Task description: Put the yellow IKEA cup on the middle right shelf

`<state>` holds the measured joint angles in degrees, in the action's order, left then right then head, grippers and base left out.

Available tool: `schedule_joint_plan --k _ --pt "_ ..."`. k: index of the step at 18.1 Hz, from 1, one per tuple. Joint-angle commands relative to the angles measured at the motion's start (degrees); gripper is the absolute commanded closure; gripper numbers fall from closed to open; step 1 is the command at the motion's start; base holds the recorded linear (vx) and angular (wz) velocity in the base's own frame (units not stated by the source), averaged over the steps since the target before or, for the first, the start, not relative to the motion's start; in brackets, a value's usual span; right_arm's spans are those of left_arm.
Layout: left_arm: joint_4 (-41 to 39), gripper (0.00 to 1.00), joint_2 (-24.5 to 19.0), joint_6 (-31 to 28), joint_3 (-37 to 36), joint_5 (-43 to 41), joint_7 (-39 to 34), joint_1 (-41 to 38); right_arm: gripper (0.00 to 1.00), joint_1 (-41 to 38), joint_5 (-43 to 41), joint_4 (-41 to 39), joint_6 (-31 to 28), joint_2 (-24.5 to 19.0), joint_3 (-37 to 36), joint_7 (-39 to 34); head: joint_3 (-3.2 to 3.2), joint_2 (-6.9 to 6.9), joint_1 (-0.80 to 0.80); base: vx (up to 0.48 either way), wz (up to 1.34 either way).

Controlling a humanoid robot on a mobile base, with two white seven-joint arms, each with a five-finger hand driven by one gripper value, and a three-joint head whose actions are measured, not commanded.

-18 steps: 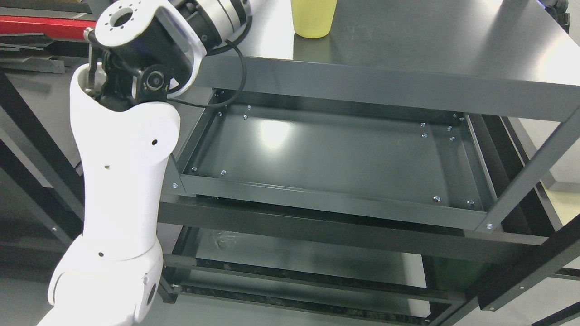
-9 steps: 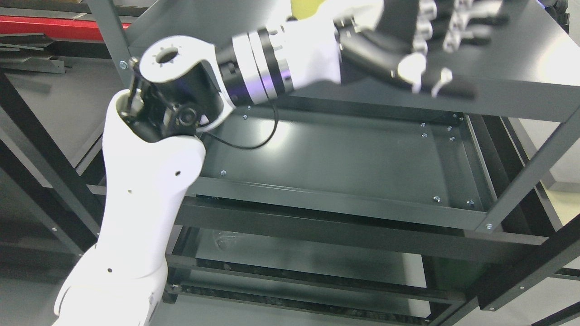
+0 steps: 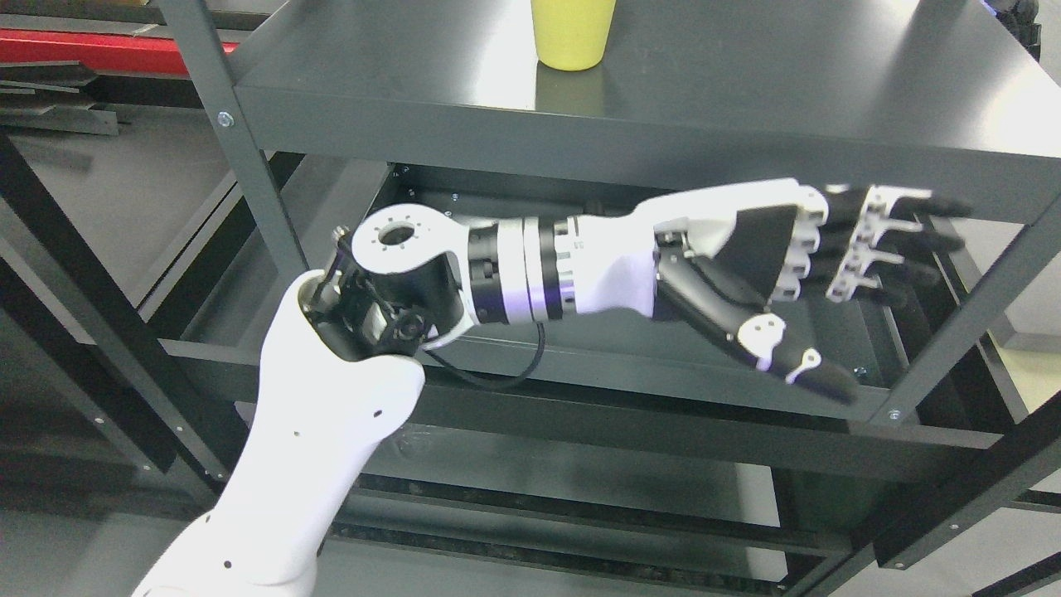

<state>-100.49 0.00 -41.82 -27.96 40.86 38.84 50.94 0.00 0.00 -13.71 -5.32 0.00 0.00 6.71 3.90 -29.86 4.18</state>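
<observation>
- The yellow cup [image 3: 574, 33] stands upright on the top shelf [image 3: 746, 75] of the dark metal rack, close to the far edge of the picture, so its rim is cut off and I cannot see if something is inside.
- The cup does not touch my hand; it is well above it and to the left of my fingers.
- My left hand [image 3: 779, 265] is stretched out flat in front of the middle shelf [image 3: 630, 373], below the front edge of the top shelf.
- The fingers [image 3: 879, 240] are straight and spread toward the right, the thumb [image 3: 796, 365] points down and to the right, and the hand holds nothing.
- The fingertips are near the right front post [image 3: 970, 315] of the rack, and the thumb tip lies over the front lip of the middle shelf.
- The middle shelf is a shallow tray with raised walls; the part that I can see behind my forearm has only small bolts in the corners.
- My left arm [image 3: 315, 464] comes up from the lower left, and the wrist bends to the right at the left end of the middle shelf.
- Between the top shelf and the middle shelf there is an open gap, and my hand covers much of its right half.
- Below the middle shelf, a lower shelf [image 3: 580, 481] shows a pale reflection; what lies there at the left is too unclear to name.
- My right arm is not in the picture.
</observation>
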Motion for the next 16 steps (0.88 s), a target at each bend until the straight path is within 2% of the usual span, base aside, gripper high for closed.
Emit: schedule_joint_plan --k 1,3,7,9,12,14,16 --pt "-1.0 0.01 -1.0 0.7 -7.2 -0.9 0.1 -14.3 0.01 -0.8 -1.4 0.0 0.0 1.0 1.0 0.0 0.0 0.0 0.0 0.0 0.0" --pt "0.2 0.01 -1.0 4.4 -3.9 -6.4 -0.3 -18.8 0.01 -0.8 -1.4 0.0 0.0 1.0 1.0 0.0 0.0 0.0 0.0 0.0 0.0" --pt "7.7 0.01 -1.0 23.7 5.2 -25.5 -0.9 -26.8 0.01 -0.8 -1.4 0.0 0.0 1.0 1.0 0.0 0.0 0.0 0.0 0.0 0.0" --pt "9.3 0.01 -1.0 29.7 11.7 -31.9 -4.7 -28.7 0.01 -0.8 -1.4 0.0 0.0 1.0 1.0 0.0 0.0 0.0 0.0 0.0 0.0" --pt "9.4 0.01 -1.0 31.3 23.7 -36.3 -14.9 -29.7 0.01 -0.8 -1.4 0.0 0.0 1.0 1.0 0.0 0.0 0.0 0.0 0.0 0.0" --pt "9.8 0.01 -1.0 32.1 29.5 -37.3 -16.5 -30.1 0.01 -0.8 -1.4 0.0 0.0 1.0 1.0 0.0 0.0 0.0 0.0 0.0 0.0" --pt "10.0 0.02 -1.0 35.4 34.3 -40.8 -16.5 -33.2 0.01 -0.8 -1.4 0.0 0.0 1.0 1.0 0.0 0.0 0.0 0.0 0.0 0.0"
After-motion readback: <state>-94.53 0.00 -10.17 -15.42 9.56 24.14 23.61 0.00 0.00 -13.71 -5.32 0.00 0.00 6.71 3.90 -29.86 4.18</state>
